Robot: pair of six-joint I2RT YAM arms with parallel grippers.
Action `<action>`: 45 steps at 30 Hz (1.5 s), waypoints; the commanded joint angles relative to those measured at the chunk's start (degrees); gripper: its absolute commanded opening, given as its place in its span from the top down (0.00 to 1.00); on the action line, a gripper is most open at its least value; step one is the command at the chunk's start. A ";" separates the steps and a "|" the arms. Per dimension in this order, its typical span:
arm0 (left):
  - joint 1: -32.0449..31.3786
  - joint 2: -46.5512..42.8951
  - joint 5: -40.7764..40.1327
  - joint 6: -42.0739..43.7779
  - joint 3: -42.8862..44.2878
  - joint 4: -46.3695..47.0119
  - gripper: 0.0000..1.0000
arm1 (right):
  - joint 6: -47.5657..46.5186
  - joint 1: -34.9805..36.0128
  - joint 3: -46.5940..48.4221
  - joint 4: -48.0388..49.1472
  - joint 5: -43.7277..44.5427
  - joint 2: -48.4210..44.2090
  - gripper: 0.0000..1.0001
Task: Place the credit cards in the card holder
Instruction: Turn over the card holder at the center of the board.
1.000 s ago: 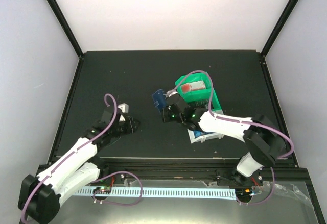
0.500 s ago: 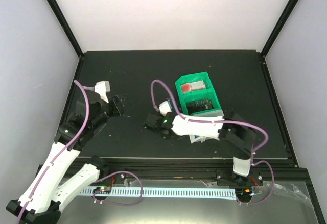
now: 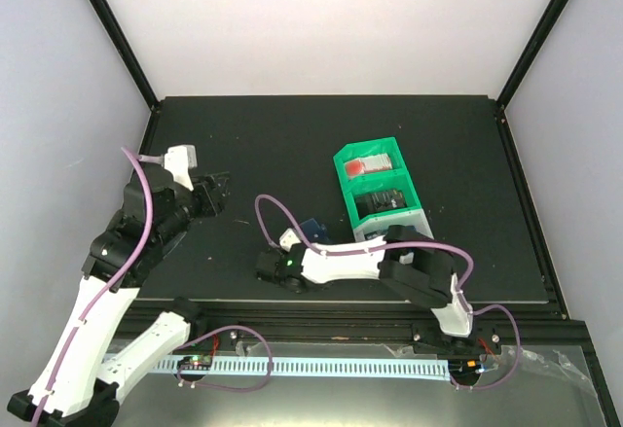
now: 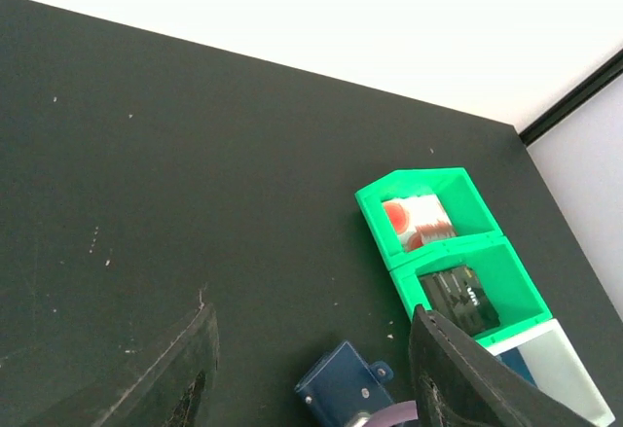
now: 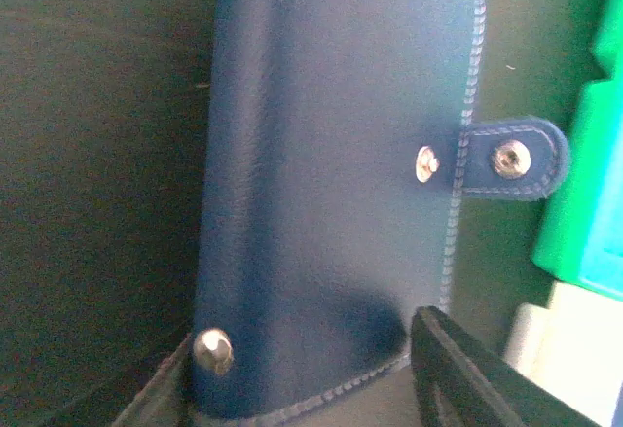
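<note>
Black table [image 3: 282, 140], white walls [image 3: 321, 18], black posts [image 3: 112, 30]

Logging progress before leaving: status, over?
Left gripper open, empty. Right gripper holding card holder, folded shut above table, tab unsnapped. Green bins close beside. Cards not clearly visible.

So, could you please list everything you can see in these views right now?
table: one, black, under everything.
card holder: one, navy, held above the table left of the bins, snap tab sticking out.
bins: one row of three, two green and one pale, right of centre.
red-and-white item: one, in the far green bin.
black item: one, in the middle green bin.
blue thing: one, in the pale bin; too little shows to name it.
left hand: one, black fingers, open and empty, above the table's left side.
right hand: one, black fingers, gripping the card holder by its edges.
</note>
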 commanded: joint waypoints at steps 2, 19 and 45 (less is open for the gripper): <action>0.75 -0.67 -0.04 1.75 2.45 -2.84 0.43 | -4.48 0.05 -3.64 12.52 -13.65 -9.47 0.41; 1.30 -2.08 15.69 -7.49 -20.63 7.17 0.24 | -1.61 -15.10 -14.64 22.70 -30.12 -27.05 0.29; -0.63 20.49 28.71 -16.09 -39.09 37.87 0.26 | -7.05 -25.76 -10.85 24.16 -42.11 -15.88 0.81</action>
